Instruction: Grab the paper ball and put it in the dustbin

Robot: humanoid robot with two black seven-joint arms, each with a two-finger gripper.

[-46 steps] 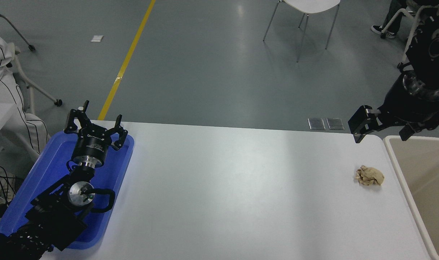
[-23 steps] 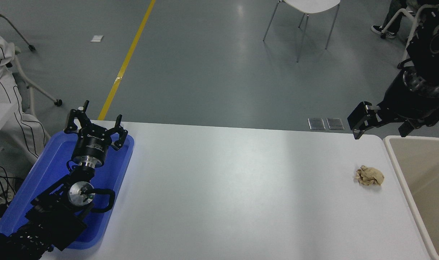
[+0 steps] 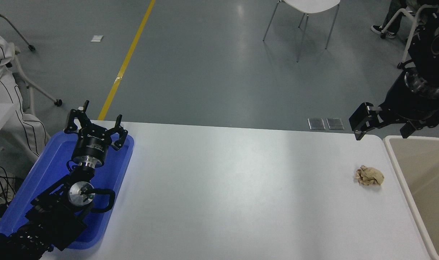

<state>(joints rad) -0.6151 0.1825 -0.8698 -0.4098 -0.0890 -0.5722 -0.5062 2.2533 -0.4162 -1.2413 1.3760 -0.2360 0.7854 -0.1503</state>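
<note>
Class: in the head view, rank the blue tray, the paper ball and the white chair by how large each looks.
1. blue tray, largest, though nearest the camera.
2. white chair, cut off at the top edge and farther away, so unsure.
3. paper ball, clearly smallest.

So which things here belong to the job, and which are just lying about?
Job:
- paper ball, lying on the table
- dustbin
- right hand, open

Lying about:
- blue tray under the parked left hand
- white chair

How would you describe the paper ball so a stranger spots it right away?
Look at the white table, near its right end beside the beige dustbin. The paper ball lies there alone: a small, wrinkled tan-brown wad, the only loose thing on the bare white surface.
</note>
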